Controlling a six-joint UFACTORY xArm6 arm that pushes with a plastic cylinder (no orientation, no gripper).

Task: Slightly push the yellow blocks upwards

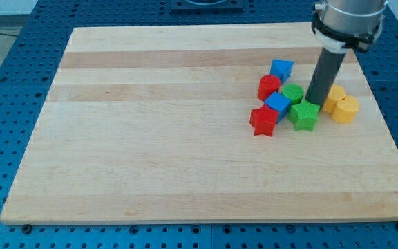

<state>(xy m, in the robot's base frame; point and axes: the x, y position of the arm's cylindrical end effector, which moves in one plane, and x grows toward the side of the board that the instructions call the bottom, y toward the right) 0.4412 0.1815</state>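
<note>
Two yellow blocks lie at the view's right: a yellow rounded block [345, 109] and a second yellow block [334, 96] partly hidden behind my rod. My tip [314, 103] rests on the board just left of the yellow blocks, right behind the green star block [304, 115]. A green round block [292, 93] sits left of the tip. A blue block [278, 105], a red round block [269, 87], a red star block [263, 121] and another blue block [281, 69] cluster further left.
The wooden board [150, 124] lies on a blue perforated table [5, 83]. The board's right edge [385, 117] is close to the yellow blocks. The arm's body [347, 24] hangs over the top right.
</note>
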